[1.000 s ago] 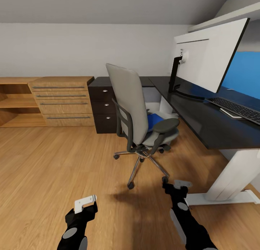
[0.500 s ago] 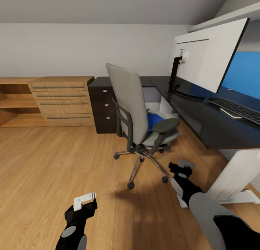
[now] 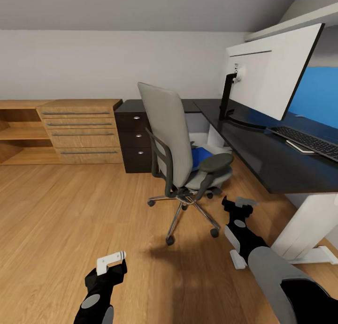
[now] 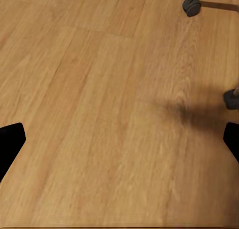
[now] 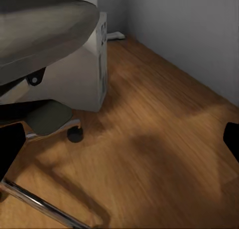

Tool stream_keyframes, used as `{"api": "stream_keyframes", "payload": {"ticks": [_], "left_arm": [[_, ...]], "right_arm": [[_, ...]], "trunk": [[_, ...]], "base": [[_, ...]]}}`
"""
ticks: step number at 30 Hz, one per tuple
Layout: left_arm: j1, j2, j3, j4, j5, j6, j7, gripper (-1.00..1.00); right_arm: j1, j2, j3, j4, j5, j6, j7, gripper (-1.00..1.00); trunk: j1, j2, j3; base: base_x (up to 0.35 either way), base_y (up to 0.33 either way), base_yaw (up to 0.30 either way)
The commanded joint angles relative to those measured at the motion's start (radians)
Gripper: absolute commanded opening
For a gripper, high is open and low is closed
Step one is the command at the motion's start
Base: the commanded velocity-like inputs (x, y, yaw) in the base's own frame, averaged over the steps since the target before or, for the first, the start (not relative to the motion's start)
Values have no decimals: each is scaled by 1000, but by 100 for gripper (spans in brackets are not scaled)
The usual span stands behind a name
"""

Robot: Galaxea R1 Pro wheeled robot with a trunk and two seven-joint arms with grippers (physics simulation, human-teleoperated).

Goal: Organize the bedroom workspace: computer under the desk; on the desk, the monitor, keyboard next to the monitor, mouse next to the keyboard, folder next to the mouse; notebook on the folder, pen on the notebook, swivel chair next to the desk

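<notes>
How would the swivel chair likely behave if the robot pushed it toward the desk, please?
The swivel chair would probably roll easily, since its star base sits on castors. Pushed high on the tall backrest, it may spin or tip slightly.

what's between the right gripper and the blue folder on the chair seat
In the head view, the swivel chair's near black armrest and seat edge stand between the right gripper and the folder.

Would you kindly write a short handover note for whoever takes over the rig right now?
Left gripper: open, empty, low over the floor.
Right gripper: open, empty, low beside the swivel chair.
Folder: on the chair seat.
Monitor and keyboard: on the desk.
Computer: on the floor behind the chair.
Left: move the folder to the desk. Mouse, notebook and pen cannot be made out.
</notes>
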Motion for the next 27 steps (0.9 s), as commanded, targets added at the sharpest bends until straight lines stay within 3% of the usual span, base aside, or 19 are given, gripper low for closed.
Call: {"api": "stream_keyframes", "payload": {"ticks": [1, 14, 21, 27], "left_arm": [[0, 0, -1, 0, 9, 2, 8, 100], [0, 0, -1, 8, 8, 2, 5, 100], [0, 0, -1, 19, 8, 1, 5, 100], [0, 0, -1, 24, 8, 1, 6, 100]], "right_arm": [[-1, 0, 5, 1, -10, -10, -2, 100], [1, 7, 7, 4, -13, -56, -3, 100], [1, 51, 5, 0, -11, -61, -11, 100], [1, 53, 4, 3, -10, -62, -11, 100]], "trunk": [[0, 0, -1], [0, 0, -1], [0, 0, -1], [0, 0, -1]], "base": [[0, 0, 0], [37, 0, 0], [243, 0, 0], [85, 0, 0]]}}
